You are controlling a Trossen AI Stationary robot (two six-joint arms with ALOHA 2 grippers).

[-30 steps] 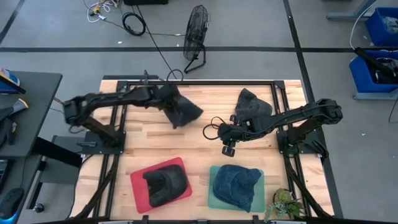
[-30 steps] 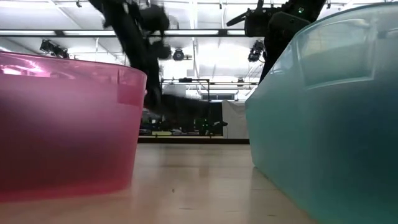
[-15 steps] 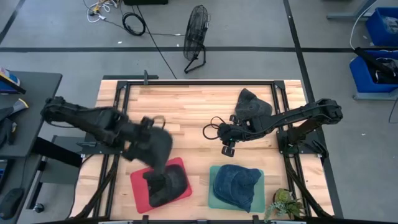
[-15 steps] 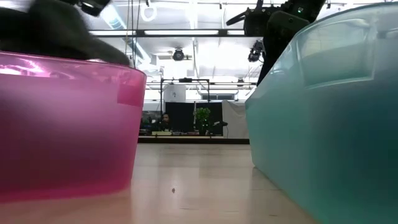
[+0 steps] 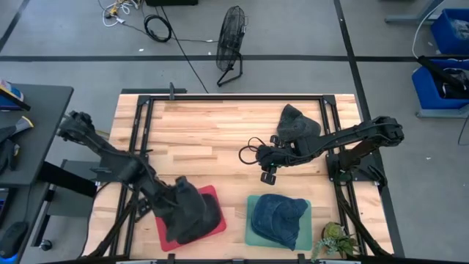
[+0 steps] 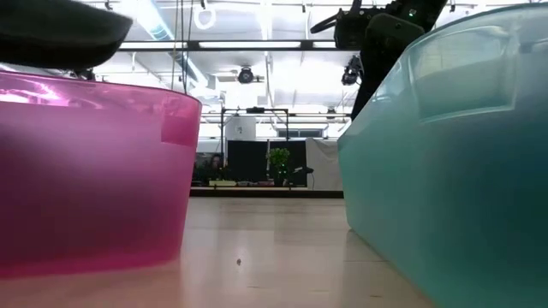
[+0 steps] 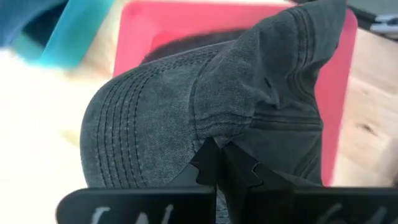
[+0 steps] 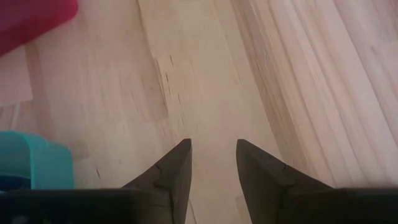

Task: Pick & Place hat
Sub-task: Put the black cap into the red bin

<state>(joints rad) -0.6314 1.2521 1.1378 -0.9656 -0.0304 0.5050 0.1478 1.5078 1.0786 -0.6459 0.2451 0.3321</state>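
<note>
Left hand (image 7: 214, 163) clamped on grey hat (image 7: 205, 106) — held over red bin (image 5: 167, 216), above another hat inside. Right hand (image 8: 211, 163) narrowly parted, holding nothing, hovering over mid worktop (image 5: 220, 132) — third hat (image 5: 297, 121) beside its arm

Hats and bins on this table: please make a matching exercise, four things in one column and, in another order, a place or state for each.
Things:
1. dark grey hat
2. blue hat
3. loose dark hat
4. right gripper

Places or states:
A. lies in the teal bin
B. open, holds nothing, over bare wood
C. pinched by the left gripper over the red bin
D. lies on the table at its far right, in no bin

Pairs: 1-C, 2-A, 3-D, 4-B
</note>
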